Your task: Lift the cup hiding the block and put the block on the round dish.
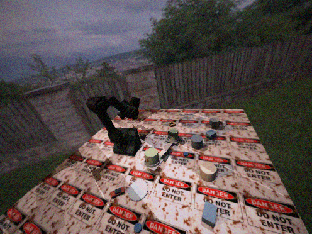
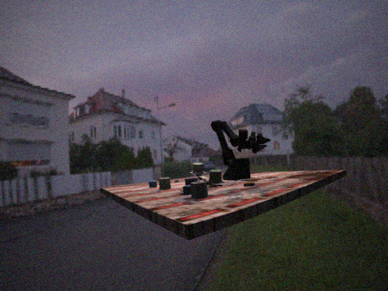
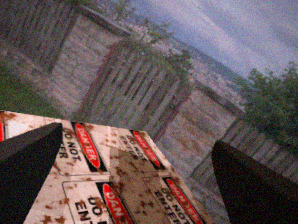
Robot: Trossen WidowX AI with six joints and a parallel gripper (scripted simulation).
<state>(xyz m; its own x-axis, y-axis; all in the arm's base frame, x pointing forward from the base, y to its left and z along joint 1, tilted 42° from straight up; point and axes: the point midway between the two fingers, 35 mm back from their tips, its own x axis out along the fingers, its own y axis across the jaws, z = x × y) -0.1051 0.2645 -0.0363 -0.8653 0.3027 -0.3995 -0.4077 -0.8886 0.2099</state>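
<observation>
Standing folded at the table's (image 1: pixel 267 189) far-left part, the black arm (image 1: pixel 105 116) rises from its base, bends at the elbow, and carries its gripper (image 1: pixel 133 108) raised and level, well above the surface. The fingers stand wide apart with nothing between them; the wrist view shows only a table corner and fence between the two dark tips.

Writing: repeated signs on the table read "DANGER" and "DO NOT ENTER".

Count: two green-topped cups, the near cup (image 1: pixel 151 156) and the far cup (image 1: pixel 173 134), sit on the ends of the balance (image 1: pixel 166 147) just beside the base. One round dish (image 1: pixel 138 190) lies nearer the camera. A pale blue block is visible near the front edge.
</observation>
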